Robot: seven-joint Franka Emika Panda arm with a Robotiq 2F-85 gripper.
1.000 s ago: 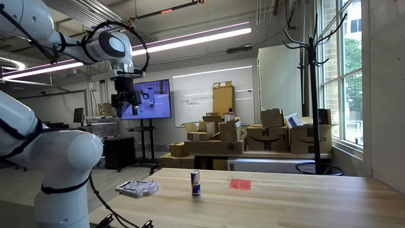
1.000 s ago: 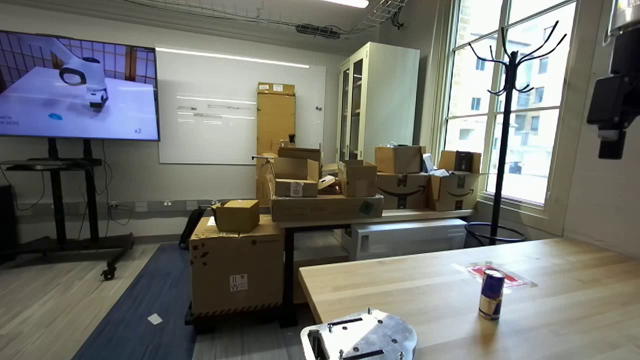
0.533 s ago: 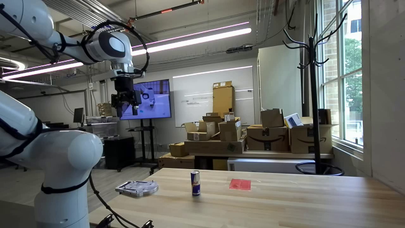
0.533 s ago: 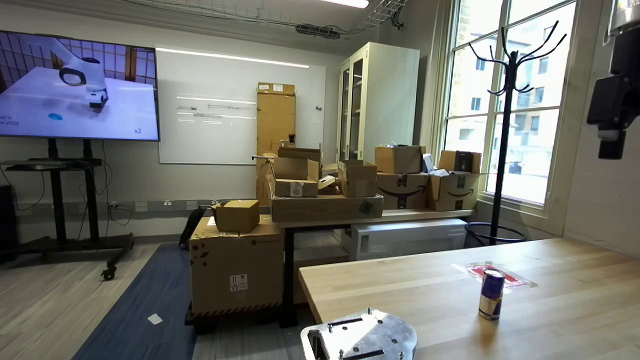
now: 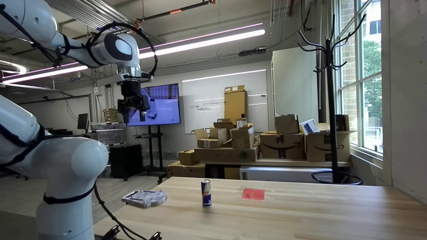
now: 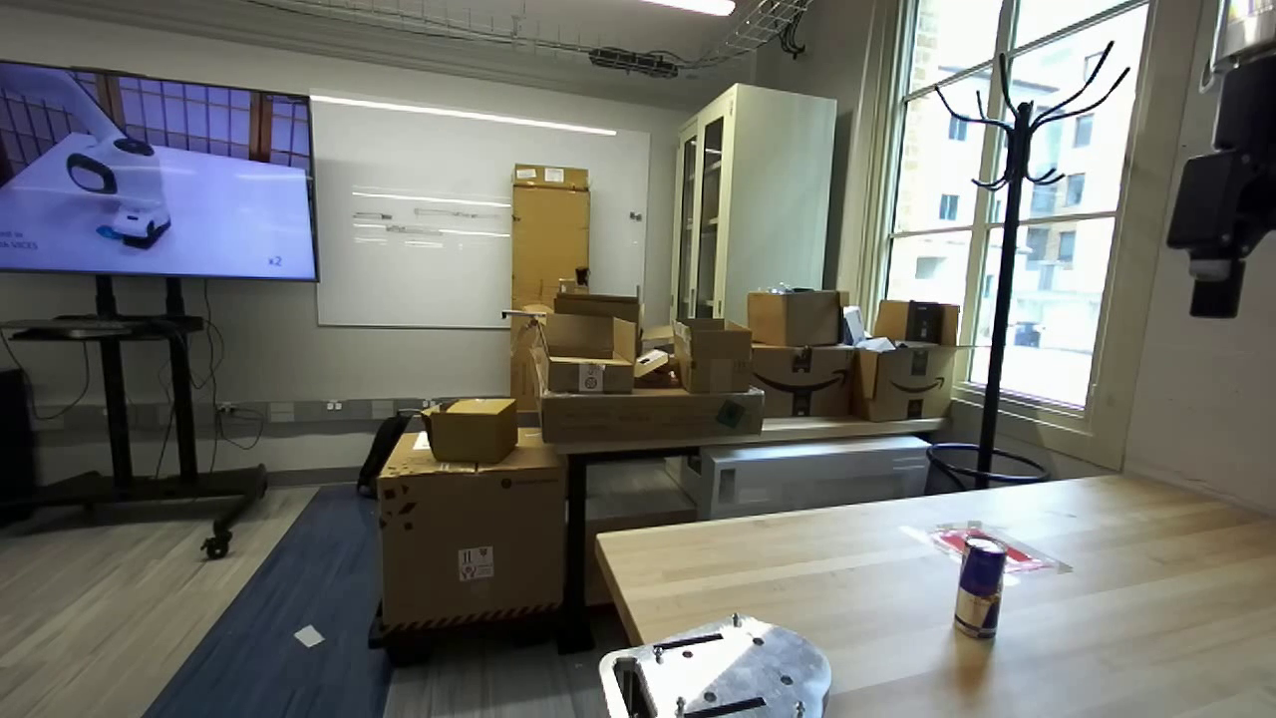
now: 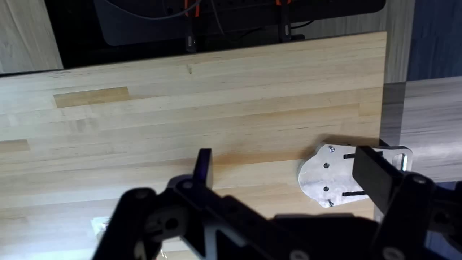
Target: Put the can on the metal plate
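- Barely anything has moved over the last half second: your claw (image 5: 134, 118) has shifted very slightly, while the can (image 5: 206, 193) and the metal plate (image 5: 145, 198) sit where they were; only what the screen (image 6: 219, 231) shows has clearly changed.
- Your claw hangs high above the desk (image 5: 300, 213), spread wide in the wrist view, gripping nothing.
- You'll find the can upright on the desk, apart from the metal plate; in an exterior view it stands between the plate and the flat red piece (image 5: 253, 194). You can't pick it out in the wrist view.
- You look to be at the very start of the reach, with grasp, carry and placing all to come.
- Next, you'd want to travel across until the claw is centred over the can, then lower straight; a slim can like that could tip at a nudge.
- For the placing, aim for the plate's rounded part, since its end with the cut-out reaches past the desk edge in the wrist view.
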